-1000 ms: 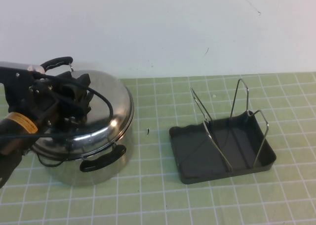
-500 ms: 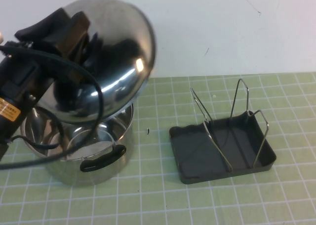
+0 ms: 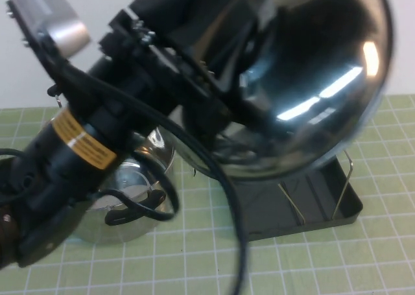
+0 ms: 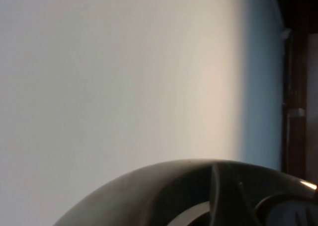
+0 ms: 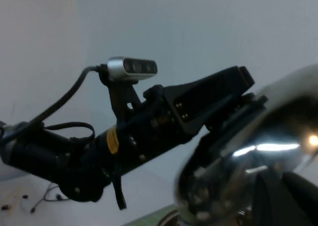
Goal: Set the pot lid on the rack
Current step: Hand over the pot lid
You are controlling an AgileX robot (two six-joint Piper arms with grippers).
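High view: my left gripper clamped on pot lid, lid tilted, raised above rack on bench; open pot lower left; right gripper out of view.

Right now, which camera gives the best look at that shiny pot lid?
The high view: the pot lid fills it, tilted in the air above the rack, carried by the left gripper. The right wrist view catches part of its dome from the side; the left wrist view only an edge. The right gripper is unseen in the high view.
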